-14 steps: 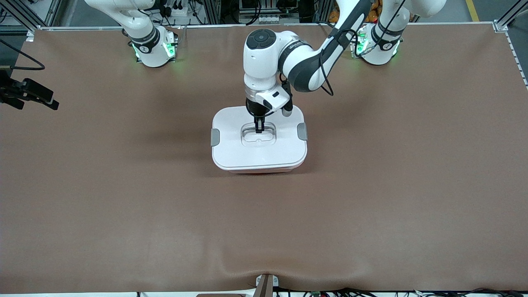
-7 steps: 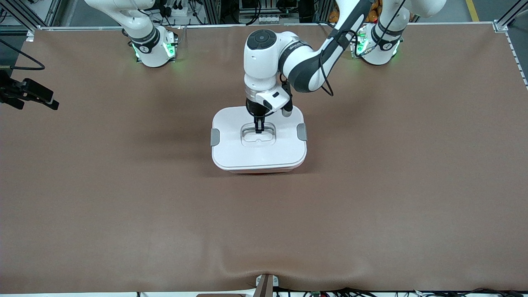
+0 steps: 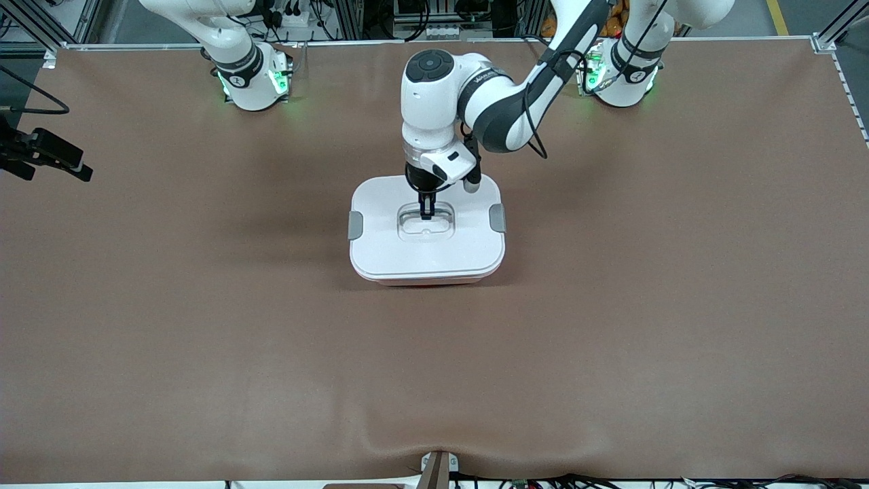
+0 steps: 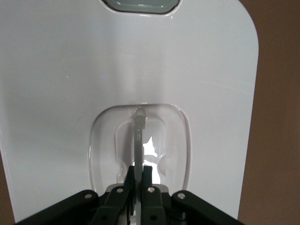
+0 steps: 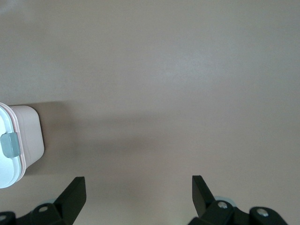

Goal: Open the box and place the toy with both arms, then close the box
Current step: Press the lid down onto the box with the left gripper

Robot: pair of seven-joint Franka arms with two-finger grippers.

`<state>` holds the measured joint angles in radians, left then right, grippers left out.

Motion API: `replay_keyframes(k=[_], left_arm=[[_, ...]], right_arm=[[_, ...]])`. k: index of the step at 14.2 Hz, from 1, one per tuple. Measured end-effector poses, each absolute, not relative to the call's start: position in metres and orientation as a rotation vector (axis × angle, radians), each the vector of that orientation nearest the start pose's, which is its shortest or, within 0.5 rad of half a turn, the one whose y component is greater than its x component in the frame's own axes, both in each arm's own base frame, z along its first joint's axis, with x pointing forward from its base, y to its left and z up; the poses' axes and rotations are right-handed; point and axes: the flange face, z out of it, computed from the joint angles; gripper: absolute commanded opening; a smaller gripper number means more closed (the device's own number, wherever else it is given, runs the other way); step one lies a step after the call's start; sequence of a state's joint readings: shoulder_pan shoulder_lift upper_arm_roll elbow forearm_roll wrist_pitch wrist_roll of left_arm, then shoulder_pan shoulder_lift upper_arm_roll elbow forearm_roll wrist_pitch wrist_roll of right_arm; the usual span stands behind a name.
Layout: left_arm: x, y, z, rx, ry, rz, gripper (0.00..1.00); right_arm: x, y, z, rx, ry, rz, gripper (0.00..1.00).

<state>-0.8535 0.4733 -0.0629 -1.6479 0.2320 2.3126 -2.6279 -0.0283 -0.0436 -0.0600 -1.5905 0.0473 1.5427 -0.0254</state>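
A robotics lab: brown-covered table (image 3: 204,326), aluminium framing (image 3: 41,27), cables (image 3: 292,10).

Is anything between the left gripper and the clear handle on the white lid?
Nothing visible. The left gripper is already shut on the clear recessed handle in the middle of the white lid of the pale pink plastic box. The right gripper waits open over bare table.

Illumination is even, bright and overhead. Soft shadows fall on the surface (image 3: 204,339) beside the box (image 3: 427,272). Glare marks the clear handle (image 4: 138,136) directly ahead of the left hand (image 4: 139,187). Focus stays sharp.
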Motion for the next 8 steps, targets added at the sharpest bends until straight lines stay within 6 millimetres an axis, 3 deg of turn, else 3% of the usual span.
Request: replay_keyframes(k=[8], left_arm=[[0.4305, -0.5461, 0.3521, 2.060, 2.055, 0.180, 0.00]], right_arm=[[0.5362, -0.0500, 0.6453, -3.089, 0.115, -0.025, 1.00]])
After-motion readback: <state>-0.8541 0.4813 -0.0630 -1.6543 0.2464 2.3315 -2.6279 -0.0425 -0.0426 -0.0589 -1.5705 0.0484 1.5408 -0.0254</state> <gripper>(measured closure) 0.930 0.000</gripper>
